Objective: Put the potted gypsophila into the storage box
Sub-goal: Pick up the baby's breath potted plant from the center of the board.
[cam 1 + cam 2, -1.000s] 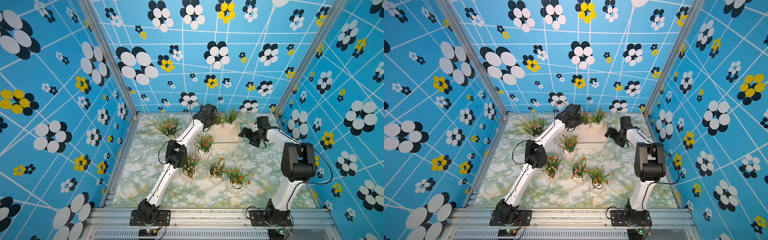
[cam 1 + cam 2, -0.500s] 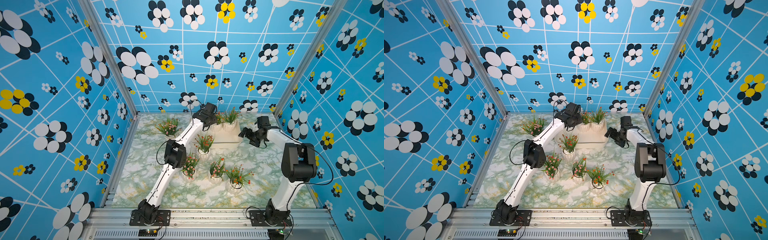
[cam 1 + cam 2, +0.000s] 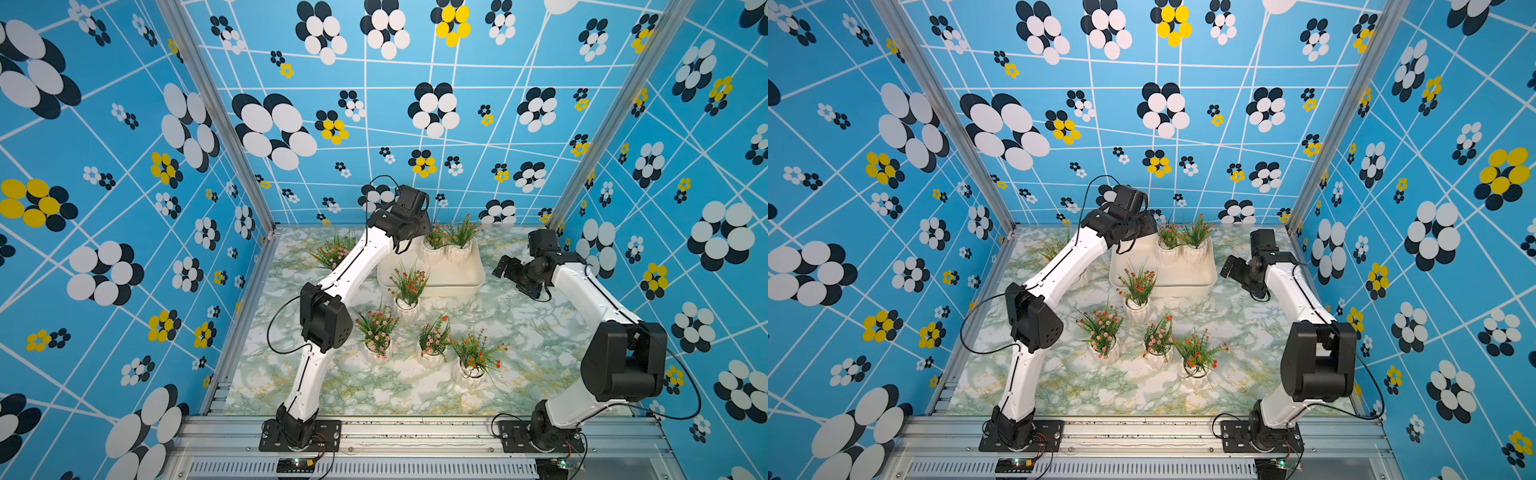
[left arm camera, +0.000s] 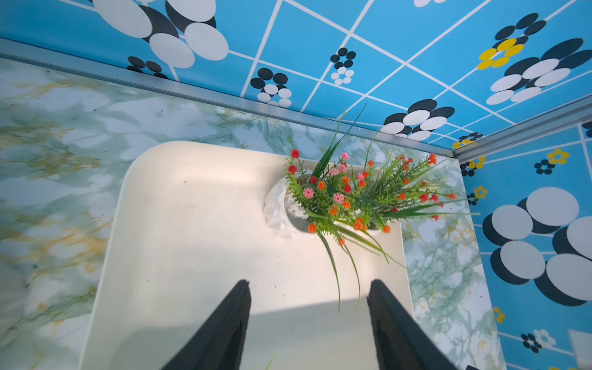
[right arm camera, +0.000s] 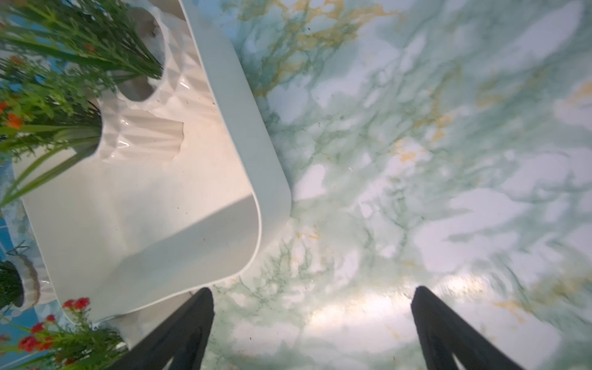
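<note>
Standing in storage box [image 3: 457, 286]: 2 pots [image 3: 433, 254] | on table [image 3: 540, 332]: 5 (one half-hidden)

Cream-white storage box [image 3: 453, 289] on a green-and-white marble counter [image 3: 540, 332] veined gold; white ribbed pots [image 3: 459, 253], green sprigs [image 4: 326, 153], pink, red, orange blooms [image 4: 338, 198]; walls [image 3: 374, 104] bright blue, white-gridded, with black, white, yellow flowers.

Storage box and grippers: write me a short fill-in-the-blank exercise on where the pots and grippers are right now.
1. The storage box holds ____ potted plants.
2. Outside it, ____ more potted plants stand on the table.
3. The left gripper hangs above the box floor with its jaws ____ and nothing between them.
4. The right gripper is open above the ____, beside the box.

Missing words: two; five; open; table.
</note>
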### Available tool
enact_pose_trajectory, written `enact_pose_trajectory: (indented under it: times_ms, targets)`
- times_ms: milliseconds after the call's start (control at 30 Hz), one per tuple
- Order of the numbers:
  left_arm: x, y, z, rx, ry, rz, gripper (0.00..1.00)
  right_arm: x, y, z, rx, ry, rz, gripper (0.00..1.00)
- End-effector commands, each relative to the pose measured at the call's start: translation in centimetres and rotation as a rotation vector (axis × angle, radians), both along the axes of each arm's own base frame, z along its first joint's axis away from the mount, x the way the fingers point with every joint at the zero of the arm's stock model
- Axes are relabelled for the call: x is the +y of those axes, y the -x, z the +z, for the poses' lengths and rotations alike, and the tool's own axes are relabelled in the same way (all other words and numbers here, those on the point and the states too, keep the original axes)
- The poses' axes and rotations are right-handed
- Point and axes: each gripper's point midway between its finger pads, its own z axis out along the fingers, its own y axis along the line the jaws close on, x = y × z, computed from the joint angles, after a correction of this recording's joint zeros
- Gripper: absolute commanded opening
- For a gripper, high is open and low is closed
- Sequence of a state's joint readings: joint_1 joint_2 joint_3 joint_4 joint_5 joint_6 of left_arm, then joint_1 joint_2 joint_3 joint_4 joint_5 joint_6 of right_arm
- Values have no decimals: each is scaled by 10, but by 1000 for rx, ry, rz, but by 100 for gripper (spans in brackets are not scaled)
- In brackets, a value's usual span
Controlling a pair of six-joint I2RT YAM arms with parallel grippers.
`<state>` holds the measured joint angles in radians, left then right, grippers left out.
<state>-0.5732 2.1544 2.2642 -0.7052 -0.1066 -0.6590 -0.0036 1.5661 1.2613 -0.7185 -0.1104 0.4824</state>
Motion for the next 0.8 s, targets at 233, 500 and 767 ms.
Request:
enact_pose_trajectory:
  times_ms: [233,500,767]
  targets:
    - [50,65,6,-46,-50,-73,87,-29,129,-6,217,132,-109,97]
    - [105,113,-24,31,-69,-60,99,-25,189,-14,309,122,-108,93]
    - [144,144,-53,112,-61,-19,100,-8,216,-24,348,88,-61,92]
